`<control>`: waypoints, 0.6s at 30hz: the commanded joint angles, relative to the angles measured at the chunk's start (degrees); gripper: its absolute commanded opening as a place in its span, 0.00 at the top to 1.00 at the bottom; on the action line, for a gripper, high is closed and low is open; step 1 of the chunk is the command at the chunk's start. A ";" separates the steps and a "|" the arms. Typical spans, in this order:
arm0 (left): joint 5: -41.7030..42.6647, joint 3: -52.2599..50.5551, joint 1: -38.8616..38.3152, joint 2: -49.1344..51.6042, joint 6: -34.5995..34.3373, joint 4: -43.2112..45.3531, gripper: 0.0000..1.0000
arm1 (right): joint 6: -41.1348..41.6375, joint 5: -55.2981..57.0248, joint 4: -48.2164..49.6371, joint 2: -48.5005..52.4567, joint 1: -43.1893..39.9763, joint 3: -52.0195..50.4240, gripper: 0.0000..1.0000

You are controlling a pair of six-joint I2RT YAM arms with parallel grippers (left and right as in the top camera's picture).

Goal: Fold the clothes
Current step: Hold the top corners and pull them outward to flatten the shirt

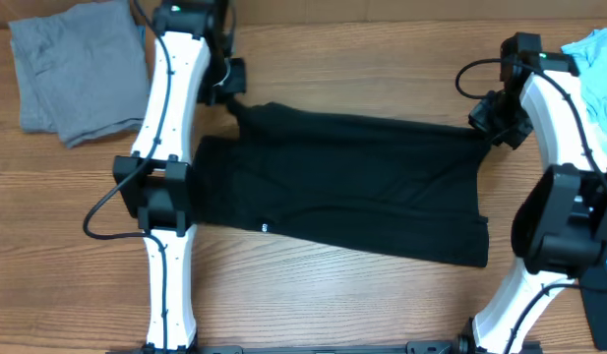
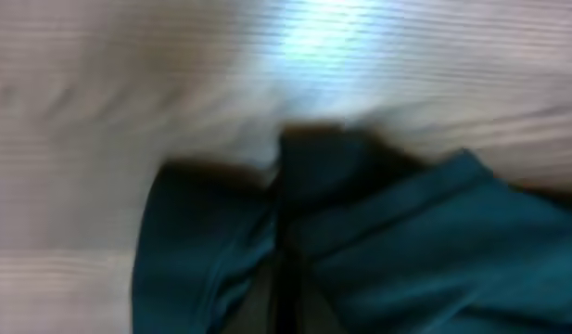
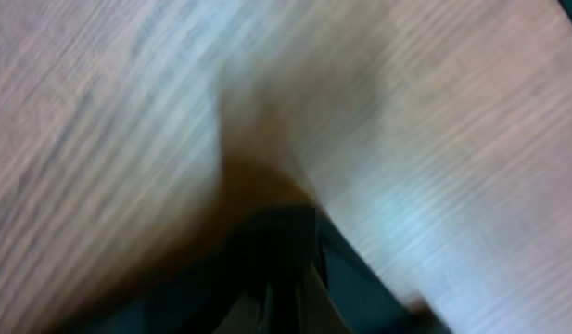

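The black T-shirt (image 1: 352,177) of the clothes lies across the middle of the wooden table, stretched into a long band, with a small white logo (image 1: 265,228) near its front edge. My left gripper (image 1: 234,101) is shut on its far left corner, which is bunched into a point. At the far right corner, my right gripper (image 1: 487,133) is shut on the fabric. Both wrist views are blurred. In the left wrist view, dark cloth (image 2: 406,250) runs into the closed left gripper (image 2: 284,301). The right wrist view shows dark cloth (image 3: 193,297) around the closed right gripper (image 3: 287,301).
A grey garment (image 1: 77,69) lies folded at the far left corner of the table (image 1: 333,295). A light blue garment (image 1: 600,59) lies at the far right edge, behind the right arm. Bare wood shows in front of the shirt.
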 commanded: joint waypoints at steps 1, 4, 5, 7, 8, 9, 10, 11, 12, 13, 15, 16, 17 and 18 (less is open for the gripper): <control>1.36 1.40 3.58 0.87 -1.20 -3.63 0.96 | 2.80 -1.09 -2.60 -3.67 -2.14 1.75 0.96; 1.88 1.16 5.60 0.87 0.46 -4.35 0.96 | 2.78 -1.09 -4.46 -3.85 -3.19 1.70 0.96; 2.58 1.16 6.05 0.87 0.50 -4.35 0.96 | 2.80 -1.38 -5.25 -3.85 -3.43 1.70 0.96; 5.40 1.14 6.75 0.87 1.88 -4.35 0.96 | 2.78 -2.56 -7.28 -3.87 -3.63 1.64 0.96; 7.17 1.14 7.06 0.87 2.54 -4.35 0.96 | 2.91 -2.58 -8.74 -3.87 -3.61 1.64 0.96; 8.63 1.09 7.10 0.87 3.04 -4.35 0.96 | 2.99 -2.40 -9.99 -3.87 -3.61 1.64 0.96; 9.18 1.03 7.08 0.87 3.08 -4.35 0.96 | 2.99 -2.32 -10.91 -3.87 -3.61 1.60 0.96; 9.20 0.83 7.08 0.87 3.06 -4.35 0.96 | 2.99 -2.32 -12.02 -3.87 -3.56 1.57 0.96; 9.01 0.57 6.93 0.87 3.10 -4.35 0.96 | 2.97 -2.29 -12.85 -3.87 -3.48 1.55 0.96; 8.96 0.22 6.82 0.87 3.10 -4.35 0.96 | 2.99 -2.05 -13.62 -3.87 -3.37 1.49 0.96; 8.94 -1.49 6.40 0.48 3.28 -4.35 0.96 | 3.26 -1.68 -15.06 -3.87 -3.13 1.38 0.96; 8.92 -2.69 6.23 -0.02 3.28 -4.35 0.96 | 3.39 -1.68 -15.52 -3.89 -3.04 1.31 0.96; 8.72 -4.66 6.03 -0.85 3.28 -4.35 0.96 | 3.43 -1.68 -16.15 -3.93 -3.04 1.31 0.96; 8.37 -6.60 5.92 -1.73 3.28 -4.35 0.96 | 3.43 -1.66 -16.52 -4.02 -3.04 1.27 0.96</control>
